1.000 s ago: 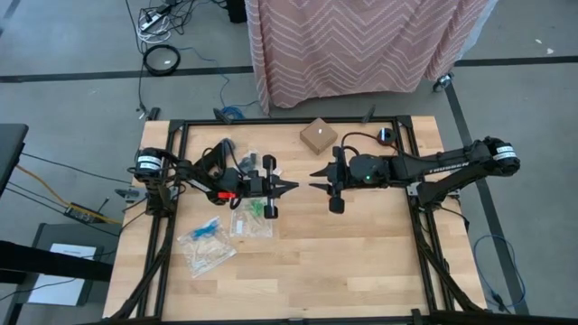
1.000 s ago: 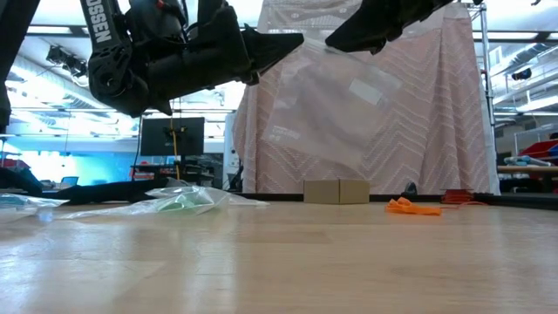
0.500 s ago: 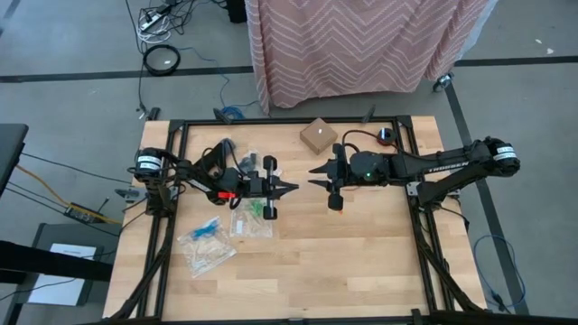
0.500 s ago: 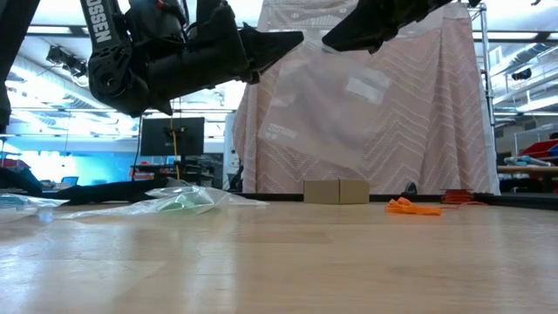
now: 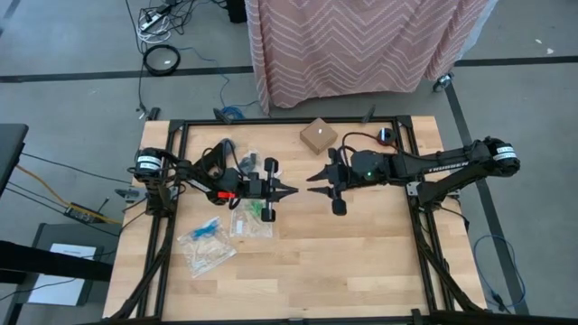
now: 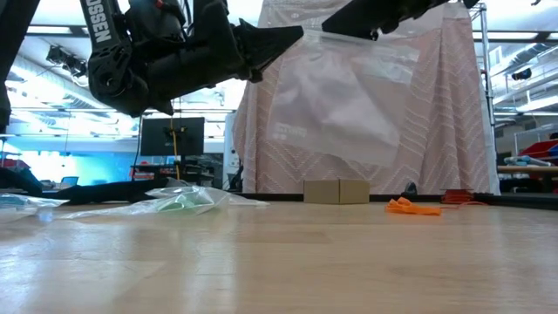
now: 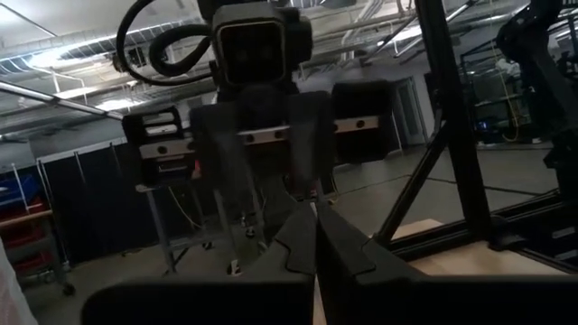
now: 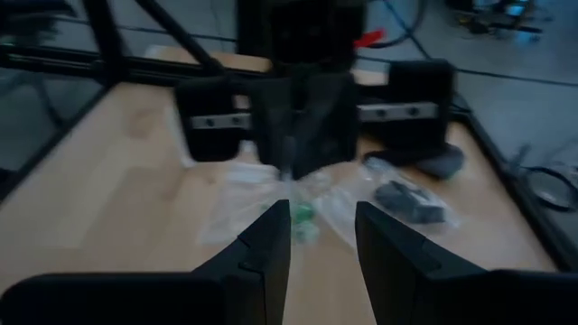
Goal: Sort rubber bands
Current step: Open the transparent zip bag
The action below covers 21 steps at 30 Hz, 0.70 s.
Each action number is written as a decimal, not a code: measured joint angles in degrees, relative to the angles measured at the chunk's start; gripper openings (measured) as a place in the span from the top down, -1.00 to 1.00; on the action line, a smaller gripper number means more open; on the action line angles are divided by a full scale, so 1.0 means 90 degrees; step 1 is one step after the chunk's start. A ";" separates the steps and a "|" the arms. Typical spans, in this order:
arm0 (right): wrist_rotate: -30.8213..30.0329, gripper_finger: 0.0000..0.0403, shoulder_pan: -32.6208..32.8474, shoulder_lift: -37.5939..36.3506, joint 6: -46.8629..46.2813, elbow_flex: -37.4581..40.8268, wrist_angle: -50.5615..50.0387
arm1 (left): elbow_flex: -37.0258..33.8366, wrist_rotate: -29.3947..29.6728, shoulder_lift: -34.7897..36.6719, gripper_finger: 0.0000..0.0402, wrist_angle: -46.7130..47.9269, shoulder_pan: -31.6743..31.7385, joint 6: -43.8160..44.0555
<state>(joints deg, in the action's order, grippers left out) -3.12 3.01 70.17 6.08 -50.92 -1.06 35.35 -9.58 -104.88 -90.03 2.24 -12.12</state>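
Clear bag [image 6: 336, 100]: I saw it hang in mid-air between both grippers.
Left gripper [image 5: 291, 190]: clenched on the bag's edge.
Right gripper [image 5: 312, 178]: fingers apart, tips meeting the bag's top edge; grip unclear.
Rubber bands [image 6: 412, 207]: orange heap on table, low view only.

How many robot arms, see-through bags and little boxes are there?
Dark robot arms: 2 (left arm, right arm)
Clear plastic zip bags: 4 (1 hanging from the left pincer up in the air; 3 lying on the wooden table, at and)
Small brown cardboard box: 1
Total: 7
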 joint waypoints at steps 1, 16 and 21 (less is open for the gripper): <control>0.0076 0.44 0.0000 0.0000 -0.0001 0.0000 0.0006 | 0.0000 0.0004 0.0000 0.97 0.0005 0.0000 0.0018; 0.0083 0.44 -0.0092 0.0000 0.0006 0.0000 -0.0228 | 0.0000 0.0010 0.0000 0.97 0.0017 0.0000 0.0020; -0.0004 0.44 -0.0095 0.0000 0.0008 0.0000 -0.0195 | 0.0000 0.0010 0.0000 0.97 0.0014 0.0000 0.0022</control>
<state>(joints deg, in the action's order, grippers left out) -3.15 2.15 70.17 6.15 -50.92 -2.81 35.35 -9.50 -104.88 -89.91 2.24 -11.92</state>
